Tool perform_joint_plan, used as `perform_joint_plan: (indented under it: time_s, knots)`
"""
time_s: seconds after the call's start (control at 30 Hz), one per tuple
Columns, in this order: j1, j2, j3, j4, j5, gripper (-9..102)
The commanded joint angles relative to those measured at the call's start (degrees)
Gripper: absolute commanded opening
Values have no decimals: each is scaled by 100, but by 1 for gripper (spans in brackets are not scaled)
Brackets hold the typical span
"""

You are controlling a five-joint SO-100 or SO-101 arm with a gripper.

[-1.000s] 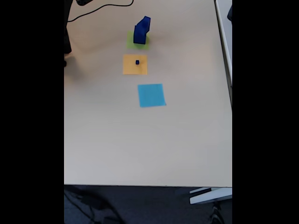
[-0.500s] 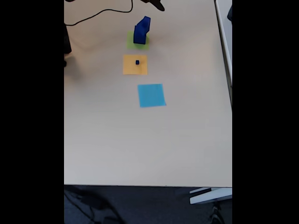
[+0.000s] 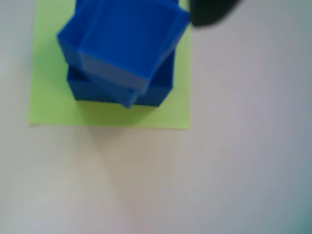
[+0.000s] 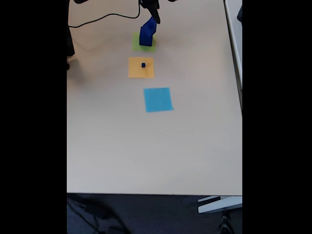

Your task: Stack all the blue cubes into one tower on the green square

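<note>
Blue cubes stand in a small tower on the green square, at the far end of the tabletop in the fixed view. In the wrist view the top cube sits turned a bit on the bigger cube under it, so its corners stick out over the edges. One tiny blue cube is not on the tower. It sits alone on the orange square, just beside the green one. A light blue square lies farther along with nothing on it.

The tool hangs right above the tower, very near the top cube. It is partly open (though dark and blurry in both views).

The cubes look hard and smooth, with flat sides, and likely light. The tiny one should be easy to lift but easy to drop, so I would pinch it on two flat sides, right in the middle. The crooked tower may tip if bumped, so the last cube should go down softly in the middle of the top.
</note>
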Motion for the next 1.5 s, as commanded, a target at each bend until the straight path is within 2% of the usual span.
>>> perform_joint_plan:
  time_s: [0.0, 0.17, 0.43, 0.8, 1.33, 1.47]
  knots:
    - [-79, -114, -598, 158, 141, 31]
    - [-97, -580, -1213, 229, 308, 31]
    - [-176, -765, -1213, 545, 1160, 28]
    - [-18, -967, -1274, 826, 791, 31]
    - [-26, -1310, -1696, -264, 589, 34]
    - [-114, -1354, -1661, -79, 791, 33]
